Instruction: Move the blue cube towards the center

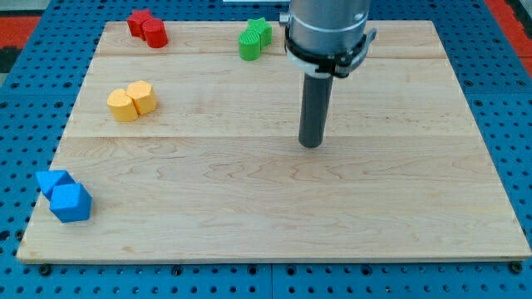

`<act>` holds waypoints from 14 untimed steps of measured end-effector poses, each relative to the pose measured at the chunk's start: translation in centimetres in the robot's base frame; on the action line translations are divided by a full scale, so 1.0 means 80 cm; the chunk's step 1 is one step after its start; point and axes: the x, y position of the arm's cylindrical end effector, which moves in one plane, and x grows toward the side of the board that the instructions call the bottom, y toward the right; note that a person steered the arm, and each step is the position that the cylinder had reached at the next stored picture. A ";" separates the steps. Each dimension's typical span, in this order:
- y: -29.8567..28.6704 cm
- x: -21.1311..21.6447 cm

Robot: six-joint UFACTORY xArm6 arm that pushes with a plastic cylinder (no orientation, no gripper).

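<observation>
Wooden board (pixel 274 224), no writing — my tip (pixel 310 145) mid-board, gripperless, far from blue cube (pixel 71 203).

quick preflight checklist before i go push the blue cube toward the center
1. My tip is clear of every block: ok, it stands alone near the board's middle.
2. My tip is behind the blue cube for a push toward the center: not ok, the cube sits far off at the view's bottom left.
3. Blue cube stands free: not ok, a blue triangular block touches its upper left side.
4. Push line from cube to center is free of blocks: ok.
5. Yellow blocks lie off my route to the cube: ok, they sit nearer the view's top.
6. Cube fully on the board: ok.
</observation>
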 end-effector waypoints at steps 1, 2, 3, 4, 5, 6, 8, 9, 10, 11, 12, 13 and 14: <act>-0.024 0.007; -0.024 0.007; -0.024 0.029; -0.042 0.096; -0.119 0.138; -0.247 0.151; -0.446 0.142; -0.398 0.121; -0.329 0.119; -0.298 0.102; -0.298 0.070; -0.237 0.066; -0.173 0.067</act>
